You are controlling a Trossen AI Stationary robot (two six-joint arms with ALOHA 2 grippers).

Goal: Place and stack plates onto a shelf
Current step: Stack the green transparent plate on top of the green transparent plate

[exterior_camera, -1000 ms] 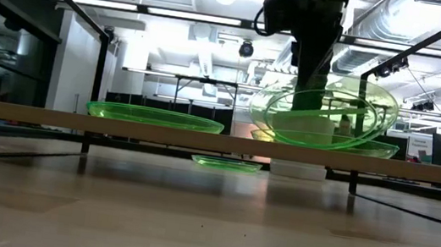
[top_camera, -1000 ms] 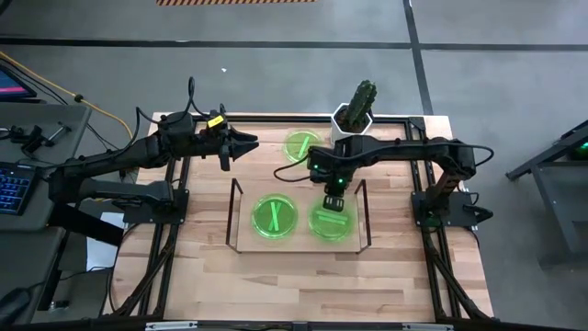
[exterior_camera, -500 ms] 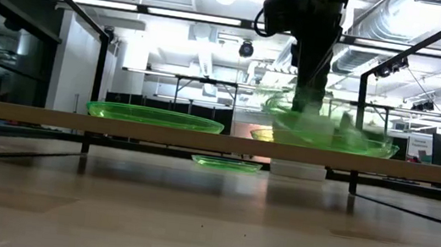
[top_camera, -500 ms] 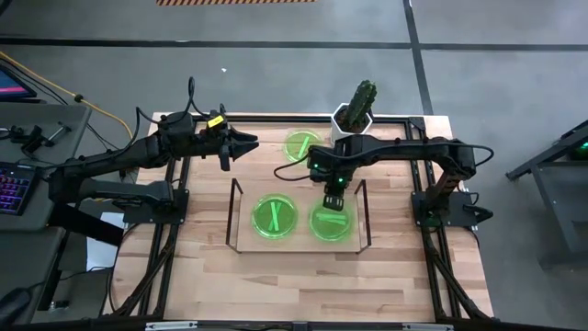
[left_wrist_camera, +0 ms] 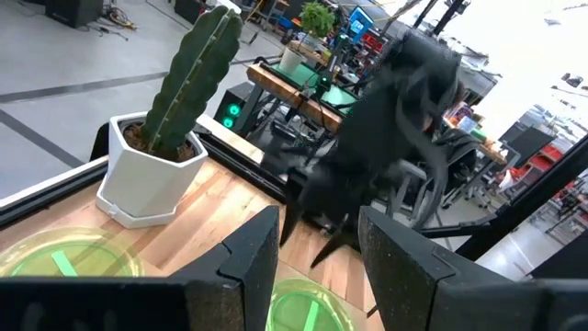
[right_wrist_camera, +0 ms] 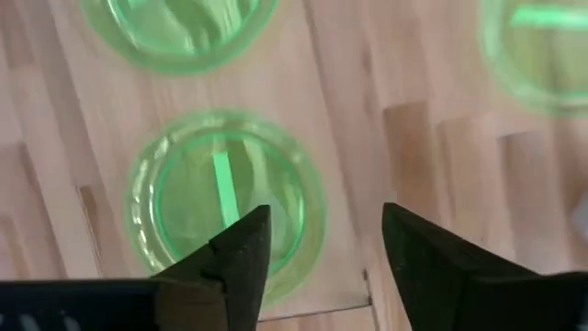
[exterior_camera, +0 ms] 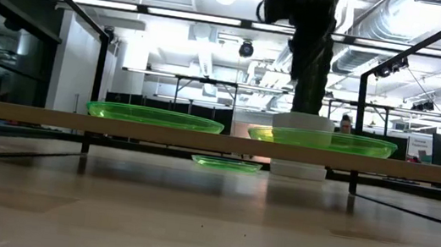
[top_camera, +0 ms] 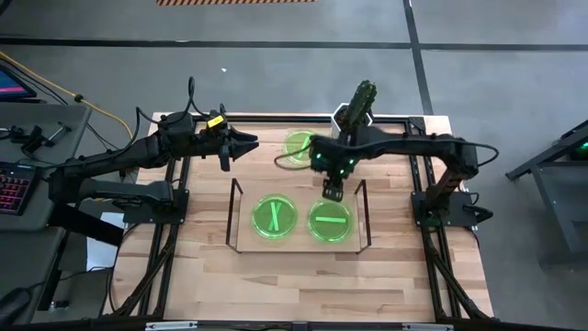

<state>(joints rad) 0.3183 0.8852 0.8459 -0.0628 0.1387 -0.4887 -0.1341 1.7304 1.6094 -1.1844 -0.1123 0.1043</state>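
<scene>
Shelf (top_camera: pixel 294 248) sits mid-table, wood-coloured top, thin dark wire end frames. Two spots occupied on it: left stack (top_camera: pixel 274 217) shows crossed lighter stripes from above, so more than one plate there; right plate (top_camera: pixel 331 221) shows a single horizontal stripe. Count within the right spot cannot be told from overhead. Low view adds what the overhead cannot: both green rims lie flat on the shelf board, left (exterior_camera: pixel 155 117) and right (exterior_camera: pixel 333 142), and a further plate (exterior_camera: pixel 226 164) rests on the table beyond, seen under the shelf. Overhead places that loose plate (top_camera: pixel 299 145) behind the shelf, near the white potted cactus (top_camera: pixel 356 108).

Right gripper (top_camera: pixel 332 191) hangs above the shelf's rear edge, just behind the right plate, arm reaching in from the right side. Its wrist view looks down on that plate (right_wrist_camera: pixel 225 202) between spread fingers (right_wrist_camera: pixel 241 253), nothing held.

Left gripper (top_camera: pixel 246 143) hovers over the table's left rear, well apart from the shelf; jaws apart in its wrist view, empty, cactus (left_wrist_camera: pixel 188 87) and right arm ahead of it
</scene>
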